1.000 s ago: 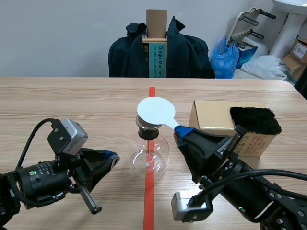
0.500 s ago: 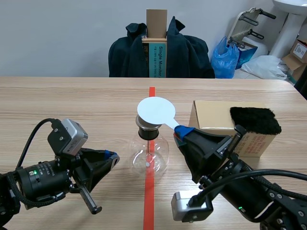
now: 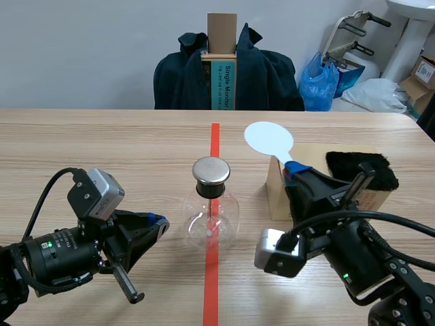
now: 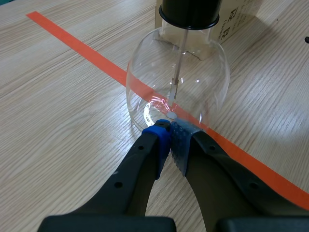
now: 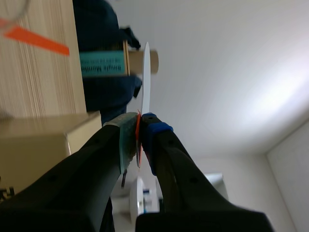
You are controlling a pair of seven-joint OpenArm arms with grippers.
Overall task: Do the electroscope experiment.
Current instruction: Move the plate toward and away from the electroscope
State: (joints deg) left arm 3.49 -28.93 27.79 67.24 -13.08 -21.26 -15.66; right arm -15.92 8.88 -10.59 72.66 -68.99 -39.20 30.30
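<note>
Scene view: one glass flask (image 3: 211,214) stands on the red line, its metal cap (image 3: 211,171) uncovered. One white paddle (image 3: 269,139), clamped in the right gripper (image 3: 296,170), is now above one cardboard box (image 3: 275,190), no longer over the cap. One black fur pad (image 3: 387,173) lies on the box, and the right arm hides part of both.
Left wrist view: left gripper (image 4: 169,137) is closed on nothing, tips at the flask's base.
Right wrist view: paddle is edge-on between the pads.

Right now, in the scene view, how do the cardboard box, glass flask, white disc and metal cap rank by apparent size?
1. cardboard box, partly behind the right gripper
2. glass flask
3. white disc
4. metal cap, nearly the disc's size; the raised disc may be nearer
</note>
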